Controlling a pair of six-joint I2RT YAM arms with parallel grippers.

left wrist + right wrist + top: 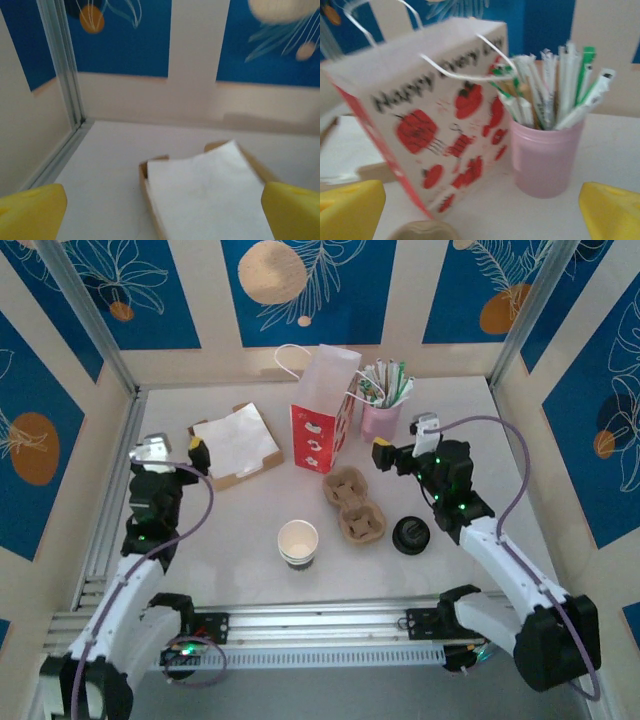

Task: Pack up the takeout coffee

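The takeout coffee [298,542], a small off-white paper cup, stands upright and uncovered at the front middle of the table. A round black lid [410,535] lies to its right. My left gripper [175,452] hovers open at the left, well away from the cup, over a stack of white napkins [210,195]; its yellow fingers [30,212] stand wide with nothing between them. Further right, my right gripper [403,440] is also open and holds nothing. It faces the red-and-white paper bag [430,115], its yellow fingers [612,212] spread wide.
A brown pulp cup carrier [352,505] lies between cup and bag [325,420]. A pink cup of wrapped straws [382,410] stands right of the bag, close ahead of the right gripper. The napkins sit in a cardboard tray [222,480]. Walls enclose the table.
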